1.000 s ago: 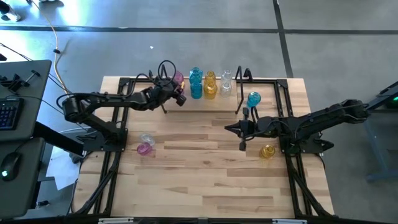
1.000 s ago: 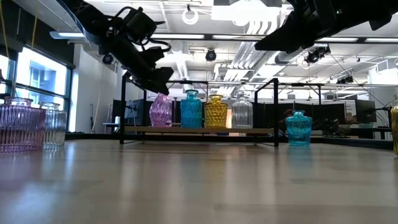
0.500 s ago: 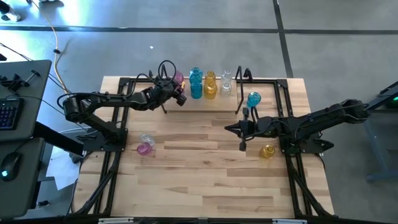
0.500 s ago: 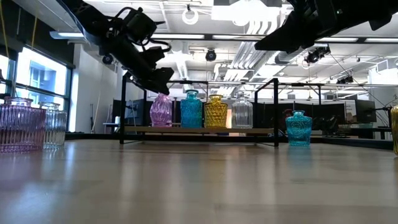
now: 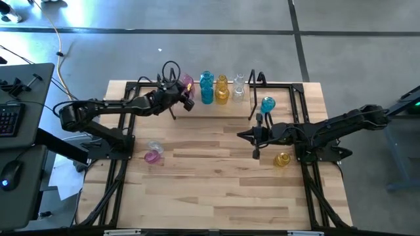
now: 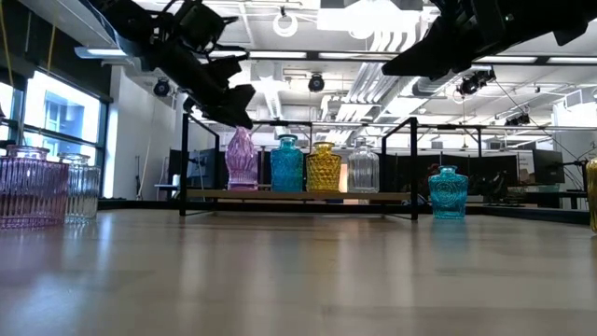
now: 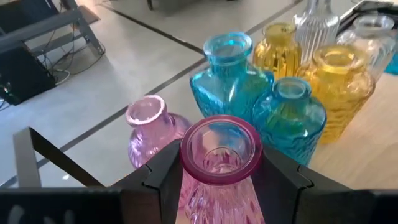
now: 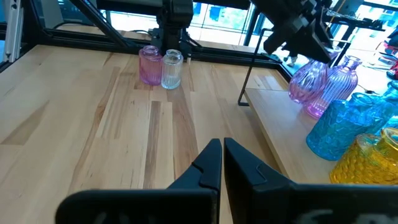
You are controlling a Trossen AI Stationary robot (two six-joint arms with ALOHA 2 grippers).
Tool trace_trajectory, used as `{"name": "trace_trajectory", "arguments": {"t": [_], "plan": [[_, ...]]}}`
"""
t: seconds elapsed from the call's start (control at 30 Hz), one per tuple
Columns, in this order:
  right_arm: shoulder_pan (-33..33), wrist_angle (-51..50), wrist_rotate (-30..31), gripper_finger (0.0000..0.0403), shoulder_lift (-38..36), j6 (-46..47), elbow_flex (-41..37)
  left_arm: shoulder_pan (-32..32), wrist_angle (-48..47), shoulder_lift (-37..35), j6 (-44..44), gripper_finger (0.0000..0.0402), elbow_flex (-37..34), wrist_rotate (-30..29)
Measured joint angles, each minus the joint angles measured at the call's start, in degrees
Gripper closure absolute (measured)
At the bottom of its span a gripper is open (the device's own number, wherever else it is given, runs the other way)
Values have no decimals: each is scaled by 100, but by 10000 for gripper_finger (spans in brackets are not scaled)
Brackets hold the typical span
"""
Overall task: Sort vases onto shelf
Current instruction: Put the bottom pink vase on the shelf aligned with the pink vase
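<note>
I see a pink ribbed vase (image 6: pixel 241 159) upright at the shelf's (image 6: pixel 298 195) left end, mid-frame, beside teal, yellow and clear vases; a teal vase (image 6: pixel 449 193) stands right of it.

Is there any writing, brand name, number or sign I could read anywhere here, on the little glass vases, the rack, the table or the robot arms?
No readable text anywhere.
Vases: only moulded ribs and patterns, no labels.
Shelf and table: plain, no markings.
Left gripper and right gripper: plain dark fingers, no lettering.
Keyboard at the side: keys too small to read.
</note>
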Motion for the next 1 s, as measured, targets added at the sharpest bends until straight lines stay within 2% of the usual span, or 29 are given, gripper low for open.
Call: {"name": "trace_trajectory", "arguments": {"t": [0.1,0.33,0.47,0.67,1.0], "plan": [[-1,0,0,403,0,0,0,-2,3,-71,28,253,1,105],[0,0,7,403,0,0,0,-209,21,-85,843,254,5,979],[-2,-2,24,403,0,0,0,-261,44,-85,963,254,13,1375],[0,-3,20,403,0,0,0,-163,-92,-12,764,254,17,1362],[0,-4,16,403,0,0,0,-188,191,550,678,254,33,1319]]}}
